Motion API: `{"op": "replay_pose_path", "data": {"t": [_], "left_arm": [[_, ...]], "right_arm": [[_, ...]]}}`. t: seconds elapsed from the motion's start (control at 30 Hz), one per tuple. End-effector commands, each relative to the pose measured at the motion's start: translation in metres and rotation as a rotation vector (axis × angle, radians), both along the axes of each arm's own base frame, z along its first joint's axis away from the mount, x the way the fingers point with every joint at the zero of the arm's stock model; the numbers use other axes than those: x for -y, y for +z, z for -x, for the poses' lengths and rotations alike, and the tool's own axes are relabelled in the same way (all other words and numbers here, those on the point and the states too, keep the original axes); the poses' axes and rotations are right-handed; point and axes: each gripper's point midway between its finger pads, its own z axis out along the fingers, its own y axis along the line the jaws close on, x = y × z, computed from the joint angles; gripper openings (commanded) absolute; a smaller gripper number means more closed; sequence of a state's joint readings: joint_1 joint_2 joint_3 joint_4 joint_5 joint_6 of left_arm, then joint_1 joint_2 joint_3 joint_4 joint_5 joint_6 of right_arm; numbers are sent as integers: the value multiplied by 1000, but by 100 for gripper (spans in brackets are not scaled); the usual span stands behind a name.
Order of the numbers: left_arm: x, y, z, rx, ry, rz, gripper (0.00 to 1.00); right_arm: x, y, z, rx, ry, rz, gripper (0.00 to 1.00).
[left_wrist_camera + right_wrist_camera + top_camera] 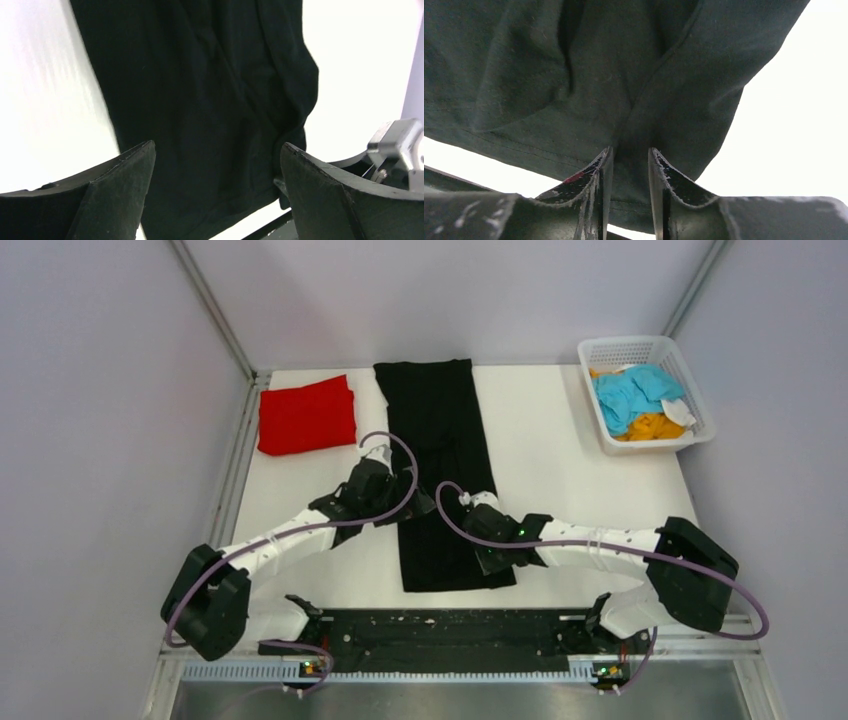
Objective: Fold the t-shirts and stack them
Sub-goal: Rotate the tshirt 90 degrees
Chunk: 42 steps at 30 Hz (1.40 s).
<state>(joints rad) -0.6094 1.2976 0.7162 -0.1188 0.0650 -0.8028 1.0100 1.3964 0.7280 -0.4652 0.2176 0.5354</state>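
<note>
Right jaws closing over the near hem of the long black cloth t-shirt (445, 420), stretched as a strip down mid-tabletop (570, 490). Left jaws gape wide over its left edge. Lifting one-sided could skew the fold, I reckon.

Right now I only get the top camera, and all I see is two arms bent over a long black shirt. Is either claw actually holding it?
Observer: Not yet. The right wrist view shows the right gripper closing over the black t-shirt close to its stitched hem, with cloth lying ungripped beneath.
Operator: And the other claw?
Observer: The left gripper is spread wide open. The shirt lies beyond it and it grips nothing.
Operator: Is the cloth lying smooth there?
Observer: Not quite. The left wrist view shows long creases running down the shirt and a rumpled edge on one side.
</note>
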Motion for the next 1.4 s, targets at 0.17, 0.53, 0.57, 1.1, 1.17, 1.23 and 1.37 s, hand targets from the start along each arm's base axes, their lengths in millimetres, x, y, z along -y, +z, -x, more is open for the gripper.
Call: {"op": "replay_pose_path", "data": {"t": [0.17, 0.53, 0.57, 1.1, 1.17, 1.23, 1.37], "left_arm": [[-21, -4, 26, 32, 50, 21, 99], [-40, -15, 37, 30, 85, -28, 99], [-39, -15, 38, 28, 80, -24, 99], [3, -17, 88, -17, -186, 53, 99], [2, -19, 87, -19, -179, 45, 99], [1, -21, 88, -29, -173, 34, 99], [-2, -25, 89, -49, -160, 21, 99]], "right_arm": [[10, -1, 7, -2, -6, 38, 18], [-3, 40, 8, 33, 11, -86, 2], [-4, 45, 10, 34, 20, -106, 0], [-47, 75, 44, -28, 168, -395, 0], [-47, 68, 44, -34, 152, -389, 0], [-47, 63, 38, -18, 101, -389, 0], [-61, 57, 29, 11, 59, -444, 0]]}}
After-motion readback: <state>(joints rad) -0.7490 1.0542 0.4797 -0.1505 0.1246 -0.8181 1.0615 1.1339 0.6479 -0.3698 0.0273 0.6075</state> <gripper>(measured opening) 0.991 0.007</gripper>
